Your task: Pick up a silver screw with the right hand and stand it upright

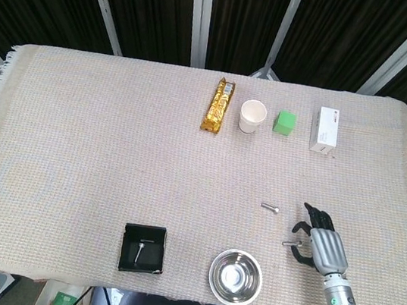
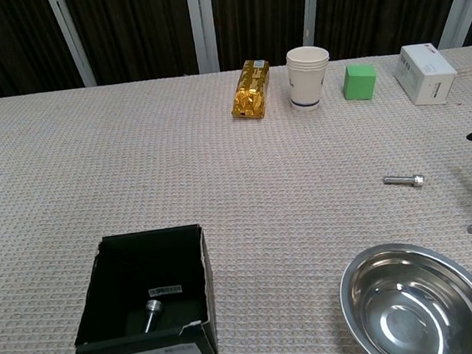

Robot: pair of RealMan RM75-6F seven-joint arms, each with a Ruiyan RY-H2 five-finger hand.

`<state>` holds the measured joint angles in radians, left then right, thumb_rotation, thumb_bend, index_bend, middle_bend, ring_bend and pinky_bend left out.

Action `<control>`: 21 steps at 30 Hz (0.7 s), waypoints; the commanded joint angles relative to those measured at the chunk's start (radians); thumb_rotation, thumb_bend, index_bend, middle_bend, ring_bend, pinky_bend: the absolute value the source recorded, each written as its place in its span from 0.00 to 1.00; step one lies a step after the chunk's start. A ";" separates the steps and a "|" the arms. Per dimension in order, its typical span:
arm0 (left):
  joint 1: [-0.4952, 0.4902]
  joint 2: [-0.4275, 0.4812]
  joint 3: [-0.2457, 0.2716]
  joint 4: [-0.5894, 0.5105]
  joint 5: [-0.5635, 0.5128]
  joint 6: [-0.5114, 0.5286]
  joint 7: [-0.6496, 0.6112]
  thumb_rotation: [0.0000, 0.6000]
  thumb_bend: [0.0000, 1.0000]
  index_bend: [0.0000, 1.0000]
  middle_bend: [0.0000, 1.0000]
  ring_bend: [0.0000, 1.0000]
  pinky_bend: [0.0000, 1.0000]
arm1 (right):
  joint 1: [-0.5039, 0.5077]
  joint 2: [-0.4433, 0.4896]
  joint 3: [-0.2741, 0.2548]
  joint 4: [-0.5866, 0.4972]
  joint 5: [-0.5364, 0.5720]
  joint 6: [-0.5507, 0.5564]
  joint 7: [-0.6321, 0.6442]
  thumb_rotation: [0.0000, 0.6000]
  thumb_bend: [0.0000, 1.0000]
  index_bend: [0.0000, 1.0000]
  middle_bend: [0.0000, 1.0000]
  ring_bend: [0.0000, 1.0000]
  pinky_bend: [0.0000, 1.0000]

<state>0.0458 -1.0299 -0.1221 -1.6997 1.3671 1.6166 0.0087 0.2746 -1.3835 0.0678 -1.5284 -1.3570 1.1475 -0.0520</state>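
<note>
Screw inside box, left of bowl

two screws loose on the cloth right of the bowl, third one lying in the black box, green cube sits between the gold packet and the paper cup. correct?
Not quite. In the head view the green cube sits between the paper cup and the white box; the gold packet is on the cup's other side. The rest holds: two screws loose on the cloth, a third in the black box.
</note>
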 commanded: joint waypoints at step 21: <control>-0.005 -0.006 -0.001 -0.002 -0.005 -0.005 0.022 1.00 0.04 0.04 0.07 0.02 0.13 | 0.013 -0.045 -0.020 0.059 0.004 -0.027 -0.003 1.00 0.34 0.52 0.00 0.00 0.00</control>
<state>0.0405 -1.0360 -0.1228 -1.7020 1.3619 1.6115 0.0306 0.2869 -1.4278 0.0479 -1.4697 -1.3530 1.1203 -0.0554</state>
